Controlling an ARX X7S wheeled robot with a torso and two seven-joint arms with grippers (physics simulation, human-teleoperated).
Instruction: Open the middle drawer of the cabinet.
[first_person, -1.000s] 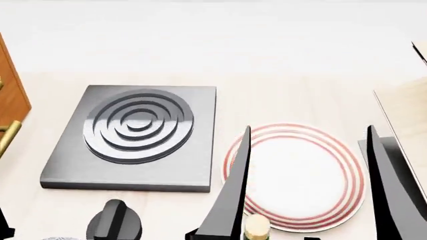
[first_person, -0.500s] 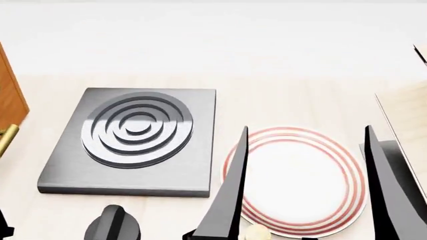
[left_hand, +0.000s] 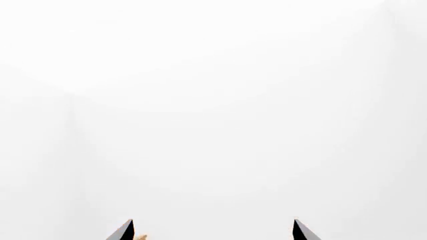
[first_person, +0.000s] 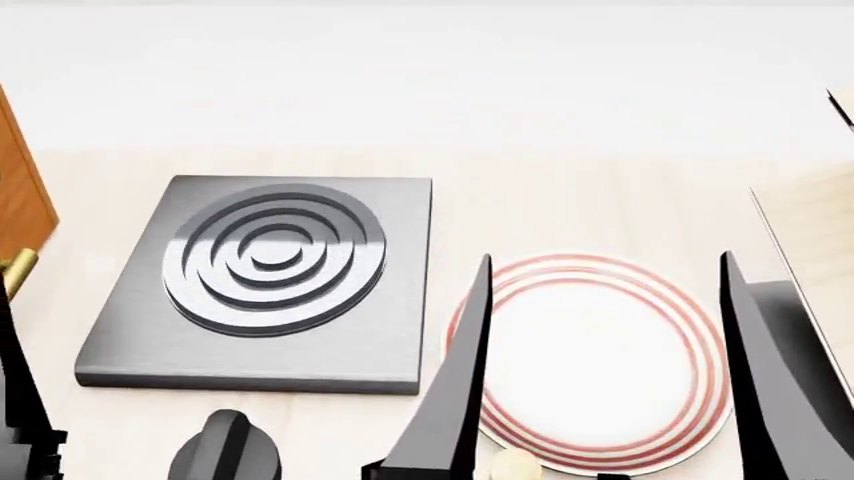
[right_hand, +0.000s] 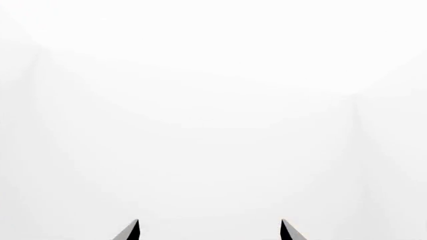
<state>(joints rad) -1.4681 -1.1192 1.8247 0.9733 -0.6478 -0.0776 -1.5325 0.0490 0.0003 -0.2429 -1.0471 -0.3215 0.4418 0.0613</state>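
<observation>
Only a thin strip of the orange-brown cabinet shows at the head view's far left edge, with the end of one brass handle below it. Which drawer that handle belongs to I cannot tell, and the middle drawer is out of view. One black finger of my left gripper rises at that same edge, just in front of the handle end. In the left wrist view the left gripper stands open against blank white. My right gripper is open over a plate, and the right wrist view shows the right gripper wide open and empty.
A dark square hob plate with raised rings lies left of centre. A white plate with red rings lies under the right gripper. A black knob and a pale round cap sit at the near edge. A pale wooden box stands right.
A left gripper finger has risen into the head view at the left edge. The cabinet strip and brass handle are still in view at that edge. The right fingers shifted slightly left.
</observation>
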